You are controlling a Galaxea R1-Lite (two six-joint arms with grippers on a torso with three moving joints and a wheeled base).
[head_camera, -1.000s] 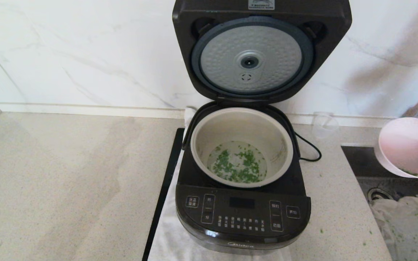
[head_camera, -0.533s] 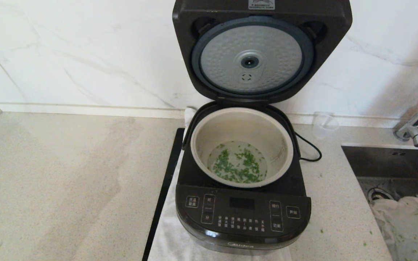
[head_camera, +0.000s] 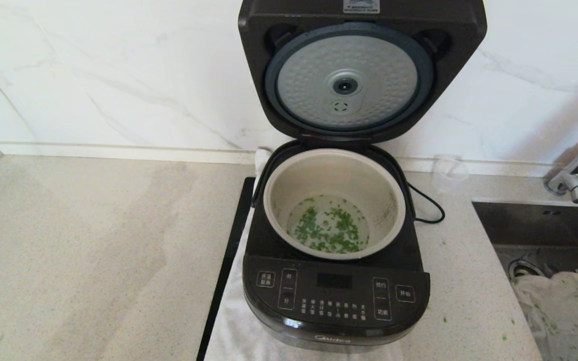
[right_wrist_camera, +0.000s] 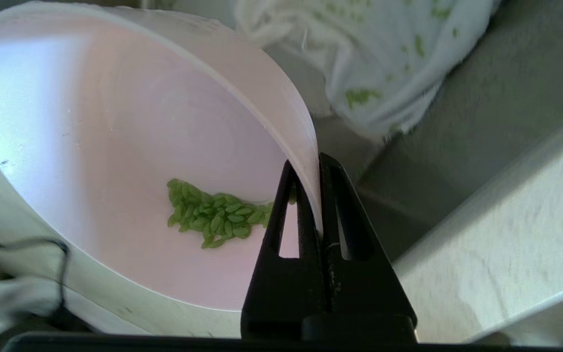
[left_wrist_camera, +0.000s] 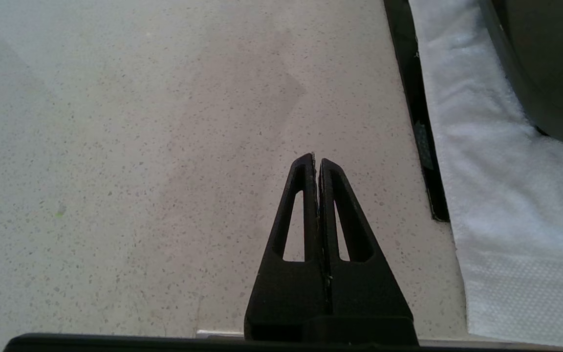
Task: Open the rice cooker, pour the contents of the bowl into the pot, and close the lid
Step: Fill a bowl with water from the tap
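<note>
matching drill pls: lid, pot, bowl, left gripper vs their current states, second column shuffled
Things:
1. lid
2. pot
3. bowl
4. left gripper

States:
A. pinched at its rim by the right gripper, a small clump of green bits left inside
B. shut on nothing, over bare counter
C. raised upright, dimpled silver underside showing
D. seated in the cooker, green bits scattered on its bottom

Pairs: 1-C, 2-D, 3-A, 4-B

"Midea" reads on the rice cooker front — button labels illegible.
</note>
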